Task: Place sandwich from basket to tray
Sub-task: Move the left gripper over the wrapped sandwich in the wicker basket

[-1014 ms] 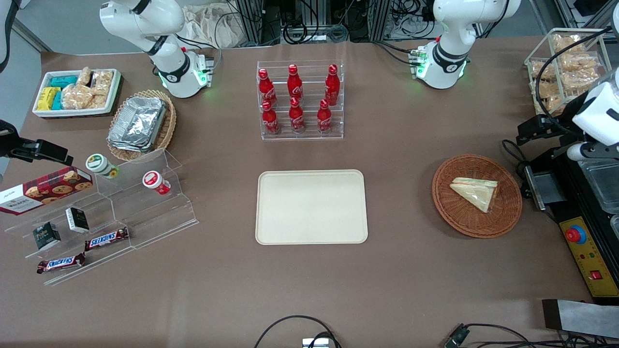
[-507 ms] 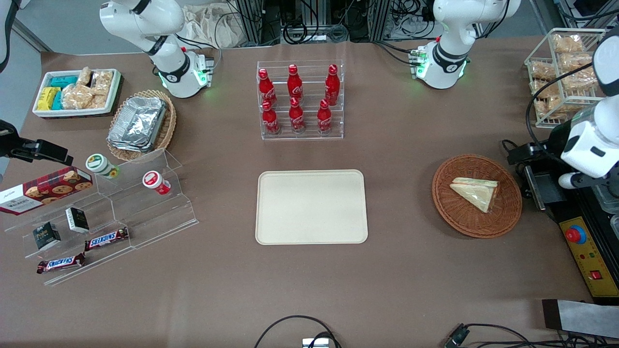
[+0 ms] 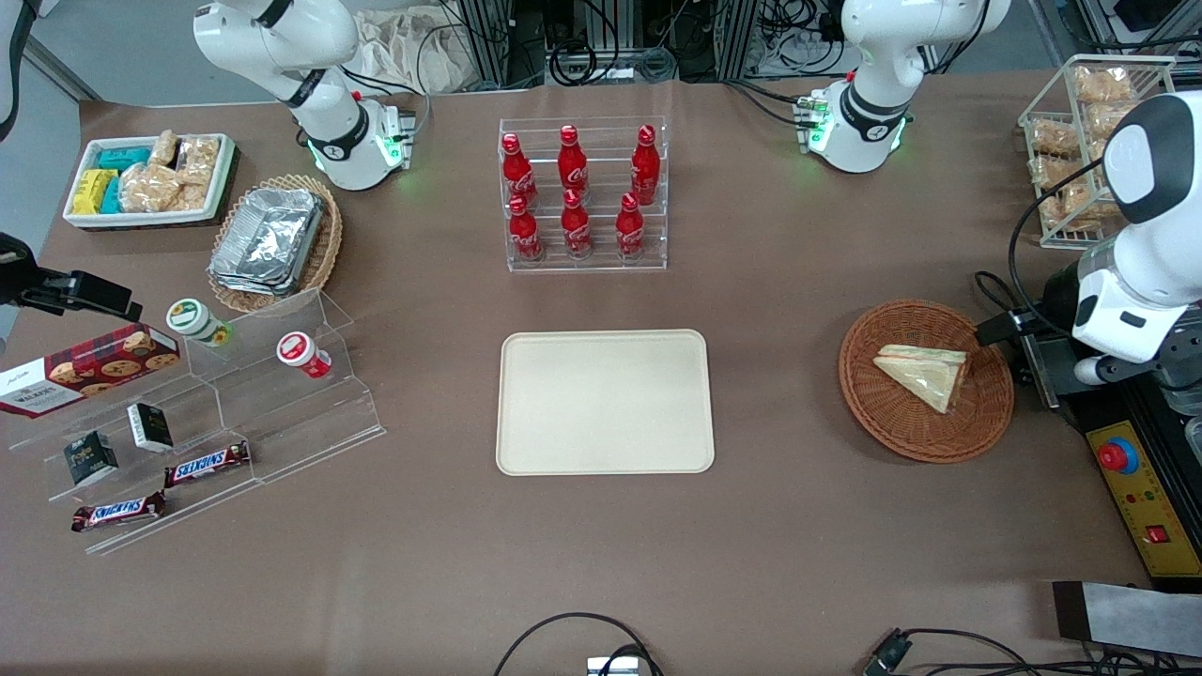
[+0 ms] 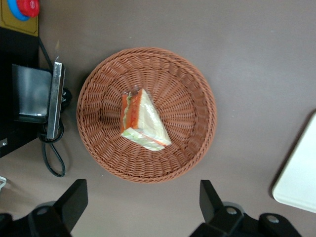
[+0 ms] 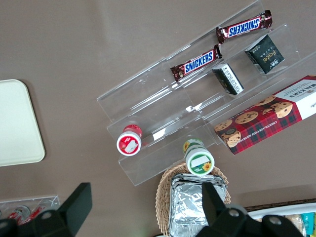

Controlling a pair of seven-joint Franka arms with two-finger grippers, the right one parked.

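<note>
The left arm has swung nearer the basket (image 4: 146, 114), its pincer (image 4: 143, 202) spread wide above the sandwich (image 4: 143, 120).

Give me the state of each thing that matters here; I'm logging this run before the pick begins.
sandwich: wrapped, lying in the basket, not gripped.
basket: on the table, holding only the sandwich.
tray: bare, nothing on it.
end effector: open, above the basket, touching nothing.
</note>
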